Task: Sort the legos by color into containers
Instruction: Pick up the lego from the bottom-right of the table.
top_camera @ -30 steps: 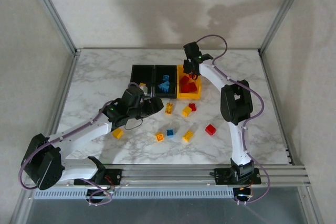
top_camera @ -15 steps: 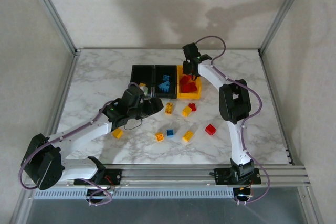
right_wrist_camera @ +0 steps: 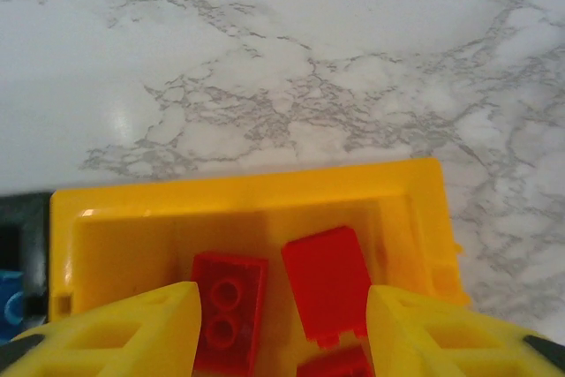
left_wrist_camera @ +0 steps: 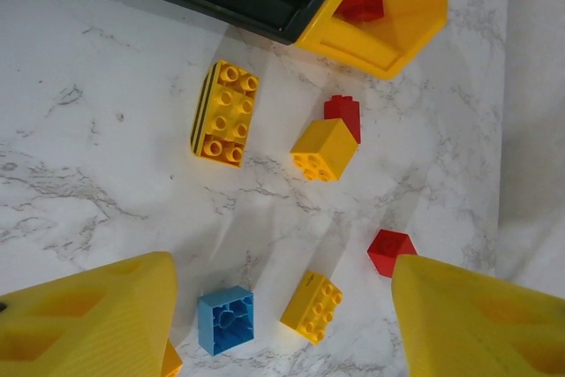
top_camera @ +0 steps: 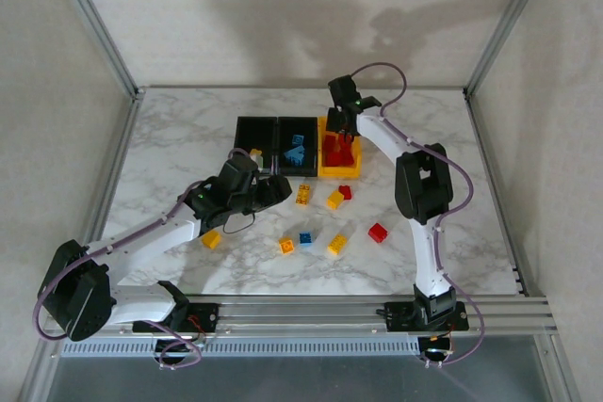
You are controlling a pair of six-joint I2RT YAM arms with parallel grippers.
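Presently the right gripper [right_wrist_camera: 281, 328] is hanging over the yellow bin [right_wrist_camera: 247, 184] at the row's right end, jaws spread and empty, with red bricks [right_wrist_camera: 327, 282] lying inside. The left gripper [left_wrist_camera: 282, 306] is hovering, jaws spread and empty, above loose legos [left_wrist_camera: 225, 114] lying on the marble table [left_wrist_camera: 106, 174] near the bins.

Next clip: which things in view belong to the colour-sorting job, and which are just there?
Job: loose legos; blue legos in the middle black bin; red legos in the yellow bin; left black bin.
Not the job: marble table; metal frame; purple cables.
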